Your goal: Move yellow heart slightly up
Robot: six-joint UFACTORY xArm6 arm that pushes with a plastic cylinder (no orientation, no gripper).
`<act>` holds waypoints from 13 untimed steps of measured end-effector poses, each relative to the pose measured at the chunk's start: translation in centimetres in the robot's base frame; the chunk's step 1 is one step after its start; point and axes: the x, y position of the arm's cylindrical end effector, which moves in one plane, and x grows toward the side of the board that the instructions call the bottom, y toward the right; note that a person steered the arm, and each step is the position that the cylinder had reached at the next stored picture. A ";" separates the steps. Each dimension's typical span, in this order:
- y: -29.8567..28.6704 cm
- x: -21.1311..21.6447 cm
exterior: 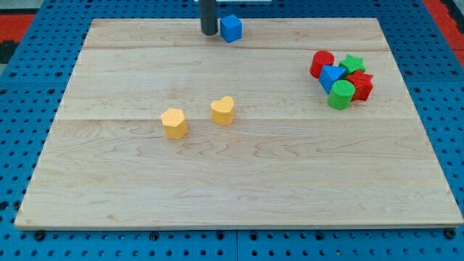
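Camera view is showing my tip [209, 33], no hand, holding nothing, sitting beside the blue cube [230, 28]; the yellow heart [223, 111], mid-surface [239, 188], is looking light, rigid, pushable from below.

I'm getting bright, even light from overhead across the wooden board [239, 167], with no harsh glare on it. Shadows are short and soft, tucked close under the blocks. Focus holds sharp to every table edge. Faint sheen along the left edge; corners look straight, no visible warping.
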 end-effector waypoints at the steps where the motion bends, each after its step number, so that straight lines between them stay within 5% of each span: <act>1: 3.7 -0.5; 2: 1.9 -0.5; 3: -3.2 4.6; 5: 9.2 17.5; 7: 6.2 28.7; 8: 1.2 26.9; 11: 2.6 14.2; 13: -2.4 10.8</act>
